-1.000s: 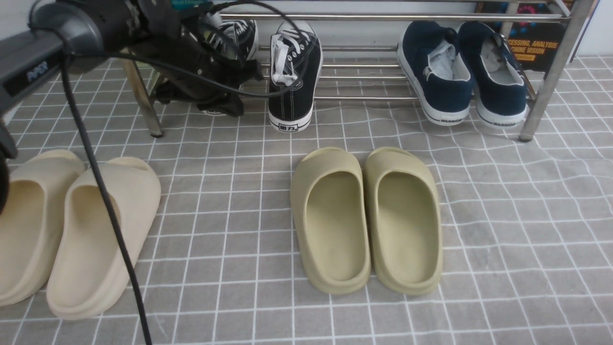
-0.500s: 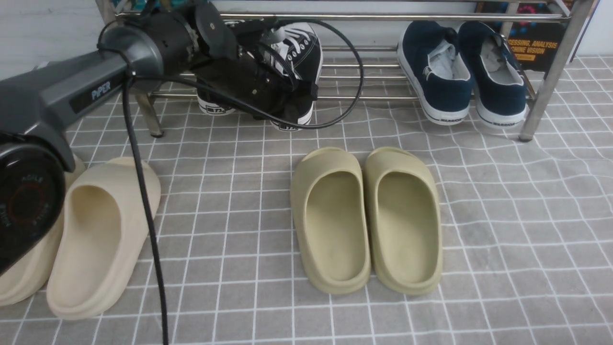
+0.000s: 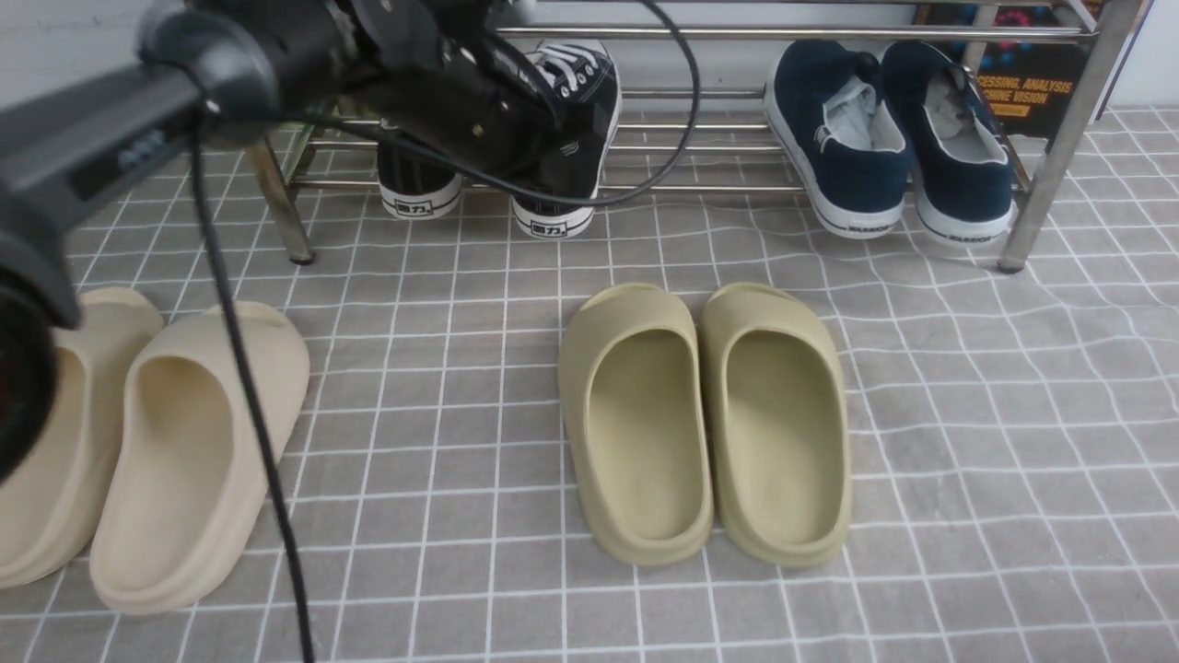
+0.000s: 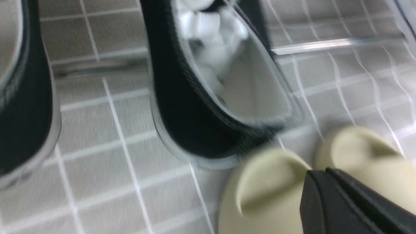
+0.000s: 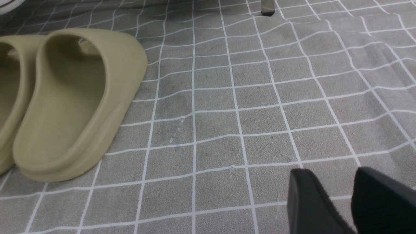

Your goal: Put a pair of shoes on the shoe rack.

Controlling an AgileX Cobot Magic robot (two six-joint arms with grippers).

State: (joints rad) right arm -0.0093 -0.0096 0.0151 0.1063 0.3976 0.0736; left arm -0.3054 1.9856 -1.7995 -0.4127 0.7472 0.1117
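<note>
My left gripper (image 4: 325, 174) is closed with nothing in it; my right gripper (image 5: 325, 182) stands slightly apart, empty. Compared with half a second ago, the right-hand black canvas sneaker (image 3: 564, 175) sits farther back on the shoe rack (image 3: 700, 189), its heel nearer in line with the left-hand one (image 3: 419, 189). Both lie on the lower tubes, heels overhanging. I judge placement nearly complete; withdraw the left arm without snagging the laces.

Black sneakers (image 3: 562, 129) on shoe rack (image 3: 691, 189); navy slip-ons (image 3: 843, 147) too.
</note>
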